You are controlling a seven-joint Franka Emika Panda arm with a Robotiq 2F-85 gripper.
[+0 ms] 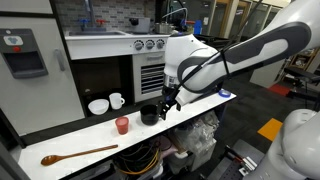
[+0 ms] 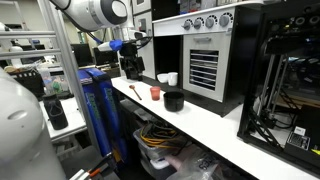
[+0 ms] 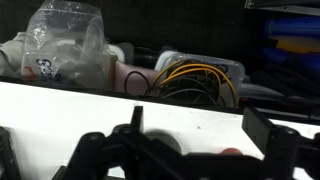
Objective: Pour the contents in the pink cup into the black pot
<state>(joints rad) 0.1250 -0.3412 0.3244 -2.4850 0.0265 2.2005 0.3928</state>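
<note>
The pink cup (image 1: 122,125) (image 2: 155,93) stands upright on the white table (image 1: 200,105), with the black pot (image 1: 149,115) (image 2: 174,100) right beside it. In an exterior view my gripper (image 1: 169,105) hangs just past the pot, on the side away from the cup, touching neither. The wrist view shows the gripper (image 3: 198,128) open over bare table, its dark fingers (image 3: 262,130) wide apart with nothing between them. A sliver of pink (image 3: 232,153) peeks in at the bottom edge. What the cup holds is hidden.
A white bowl (image 1: 98,106) and a white mug (image 1: 117,100) stand behind the cup by the oven front. A wooden spoon (image 1: 78,154) lies near the table's end. Below the table edge are a clear plastic bag (image 3: 65,45) and bins of cables (image 3: 195,80).
</note>
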